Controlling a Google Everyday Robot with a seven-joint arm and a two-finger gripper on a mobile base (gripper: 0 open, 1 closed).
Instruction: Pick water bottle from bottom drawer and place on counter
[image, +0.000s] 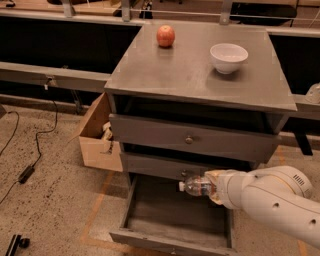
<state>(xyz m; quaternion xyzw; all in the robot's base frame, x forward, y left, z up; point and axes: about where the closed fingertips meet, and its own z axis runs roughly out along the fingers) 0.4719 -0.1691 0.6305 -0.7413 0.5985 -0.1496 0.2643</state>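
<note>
— Where's the bottle right now?
— Clamped in my jaws, by its base end! The water bottle (197, 186), clear plastic, lies level in the air with its white cap pointing left, just in front of the middle drawer's (155, 165) flat grey face.
— And underneath?
— The bottom drawer (170, 239), pulled open: a shallow grey wooden box with a bare floor. My jaws hang over its right half, at the end of my smooth, rounded white arm (275, 200).
— The desk?
— The desk (190, 75) is a smooth grey slab, well above the bottle. A round red apple (165, 36) sits back left and a glossy white bowl (228, 57) back right.
</note>
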